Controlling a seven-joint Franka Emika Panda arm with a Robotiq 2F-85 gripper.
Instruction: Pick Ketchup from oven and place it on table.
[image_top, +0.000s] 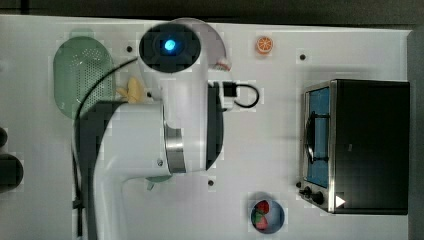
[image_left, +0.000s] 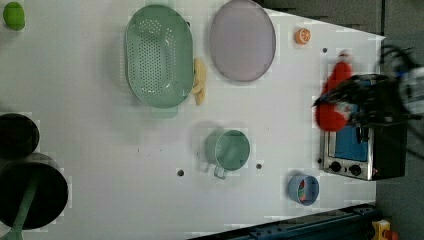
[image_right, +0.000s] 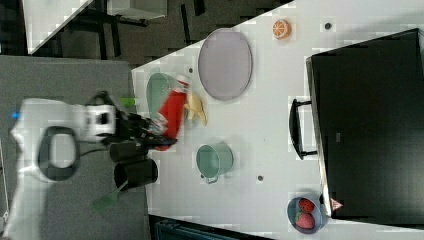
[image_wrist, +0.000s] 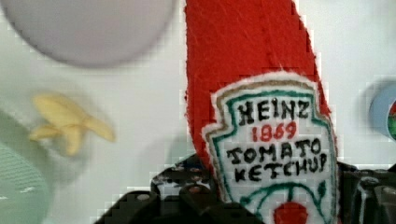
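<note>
The ketchup (image_wrist: 254, 88) is a red soft bottle with a white shield label, and my gripper (image_wrist: 275, 205) is shut on its lower part. In the left view the ketchup (image_left: 334, 97) hangs in the air in front of the oven (image_left: 362, 150), with the gripper (image_left: 352, 102) beside it. In the right view the ketchup (image_right: 172, 112) is held by the gripper (image_right: 156, 129) high above the table (image_right: 270, 125), over the colander side. The oven (image_top: 370, 145) stands at the top view's right with its blue glass door shut.
On the table (image_top: 265, 125) are a green colander (image_left: 159, 55), a purple plate (image_left: 242, 40), a banana (image_left: 199, 82), a green mug (image_left: 227, 150), an orange slice (image_top: 264, 44) and a blue bowl of strawberries (image_top: 266, 215). Black pots (image_left: 30, 190) stand at the left view's left.
</note>
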